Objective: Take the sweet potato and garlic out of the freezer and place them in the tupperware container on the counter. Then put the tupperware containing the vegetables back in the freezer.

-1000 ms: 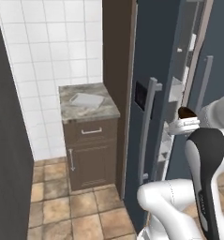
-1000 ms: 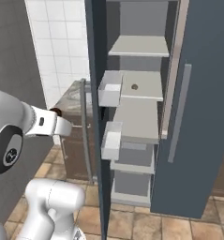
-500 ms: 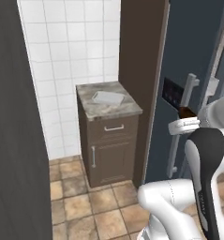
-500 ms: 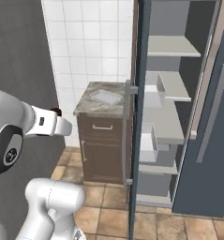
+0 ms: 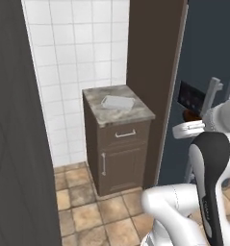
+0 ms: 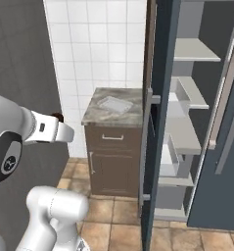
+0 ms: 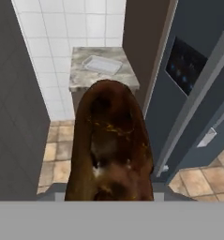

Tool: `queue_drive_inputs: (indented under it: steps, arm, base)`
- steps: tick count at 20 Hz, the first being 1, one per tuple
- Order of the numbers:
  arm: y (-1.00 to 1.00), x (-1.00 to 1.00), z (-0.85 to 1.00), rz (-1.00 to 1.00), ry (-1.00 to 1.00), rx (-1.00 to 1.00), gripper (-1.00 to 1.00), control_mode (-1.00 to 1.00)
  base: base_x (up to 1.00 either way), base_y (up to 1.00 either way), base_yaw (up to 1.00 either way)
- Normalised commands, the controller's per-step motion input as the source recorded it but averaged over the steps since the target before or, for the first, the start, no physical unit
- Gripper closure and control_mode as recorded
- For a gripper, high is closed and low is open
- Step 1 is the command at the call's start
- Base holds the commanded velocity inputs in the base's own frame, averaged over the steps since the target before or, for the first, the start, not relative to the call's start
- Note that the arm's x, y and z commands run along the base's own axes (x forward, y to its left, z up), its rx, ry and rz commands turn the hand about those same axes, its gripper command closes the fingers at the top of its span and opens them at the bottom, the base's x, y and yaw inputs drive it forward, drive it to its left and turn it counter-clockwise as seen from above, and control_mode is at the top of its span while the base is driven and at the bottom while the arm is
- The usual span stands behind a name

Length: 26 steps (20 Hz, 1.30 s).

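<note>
Holding the sweet potato in our pincer right now, clenched around it. From the hand view that dark reddish-brown lump with orange streaks sits huge between the tips, so the fingertips themselves are hidden behind it. In the left base view we just see a brown bit of it poking out past the white wrist, up against the blue-grey freezer door.

The tupperware container is sitting on the tabletop, the speckled stone top over a brown cabinet with silver handles, tucked into the white-tiled corner. It's well apart from our pincer, off to the left and farther away.

From the right base view the freezer is open to the right of the tabletop, light grey shelves showing inside. Can't make out the garlic anywhere.
</note>
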Motion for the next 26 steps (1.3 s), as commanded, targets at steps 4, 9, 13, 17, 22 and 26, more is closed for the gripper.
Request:
queue_drive_inputs:
  steps: [4, 9, 13, 17, 22, 26]
  arm:
    - [0.0, 0.0, 0.0, 0.0, 0.0, 0.0, 1.0, 1.0]
    - [0.0, 0.0, 0.0, 0.0, 0.0, 0.0, 1.0, 1.0]
    - [0.0, 0.0, 0.0, 0.0, 0.0, 0.0, 1.0, 1.0]
    - [0.0, 0.0, 0.0, 0.0, 0.0, 0.0, 1.0, 1.0]
    - [0.0, 0.0, 0.0, 0.0, 0.0, 0.0, 1.0, 1.0]
    - [0.0, 0.0, 0.0, 0.0, 0.0, 0.0, 1.0, 1.0]
  base:
    - [0.88, 0.01, -0.1]
    - [0.77, 0.32, -0.11]
    - [0.7, 0.22, -0.07]
    - [0.59, 0.12, -0.06]
    - [0.52, 0.11, -0.07]
    - [0.47, 0.12, -0.08]
